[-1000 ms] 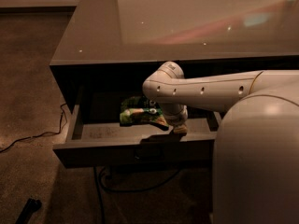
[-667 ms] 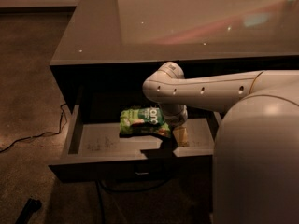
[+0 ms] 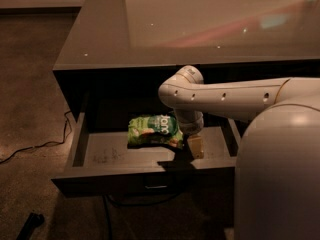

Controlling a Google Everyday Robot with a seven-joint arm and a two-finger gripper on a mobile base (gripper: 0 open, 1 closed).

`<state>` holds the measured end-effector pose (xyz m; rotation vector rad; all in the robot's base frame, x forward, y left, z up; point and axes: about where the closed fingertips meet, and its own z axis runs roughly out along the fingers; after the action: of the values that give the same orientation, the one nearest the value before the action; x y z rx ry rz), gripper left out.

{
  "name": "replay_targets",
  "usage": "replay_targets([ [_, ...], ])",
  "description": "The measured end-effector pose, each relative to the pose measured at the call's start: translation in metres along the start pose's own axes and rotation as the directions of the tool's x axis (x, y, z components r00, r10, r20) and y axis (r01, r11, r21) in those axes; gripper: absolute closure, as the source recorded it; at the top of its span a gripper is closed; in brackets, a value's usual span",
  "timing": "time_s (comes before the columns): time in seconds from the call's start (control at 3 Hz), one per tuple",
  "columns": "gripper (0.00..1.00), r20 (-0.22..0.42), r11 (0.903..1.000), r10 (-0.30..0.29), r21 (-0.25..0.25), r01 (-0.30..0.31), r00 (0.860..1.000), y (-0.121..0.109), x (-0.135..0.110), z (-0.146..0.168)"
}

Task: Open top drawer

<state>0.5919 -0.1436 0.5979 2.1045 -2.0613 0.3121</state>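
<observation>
My claw hung down inside the top drawer, just behind its front wall and right of its middle. I could not tell whether it was open, closed or gripping anything, since the wrist hid most of it. Just beside it, toward the drawer's middle, lay a green snack bag, near enough that I judged a careless sweep would drag it. The drawer stood pulled well out from under the surface, its grey floor showing and its small metal pull on the dark front. The arm reached in from the drawer's right. I judged the opening nearly done. To finish well I would draw straight outward, square to the front and slowly, stop short of the end of travel, then lift the claw clear of the bag. A cable lay on the floor left of the drawer.
</observation>
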Motion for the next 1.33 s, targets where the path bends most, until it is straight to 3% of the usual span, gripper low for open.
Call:
replay_targets([
  [0.67,0.42,0.029,1.0,0.006,0.005,-0.007,1.0,-0.0032,-0.0001,0.0019],
  [1.33,0.88,-0.022,0.9995,0.013,0.03,-0.013,1.0,0.005,0.0093,0.0001],
])
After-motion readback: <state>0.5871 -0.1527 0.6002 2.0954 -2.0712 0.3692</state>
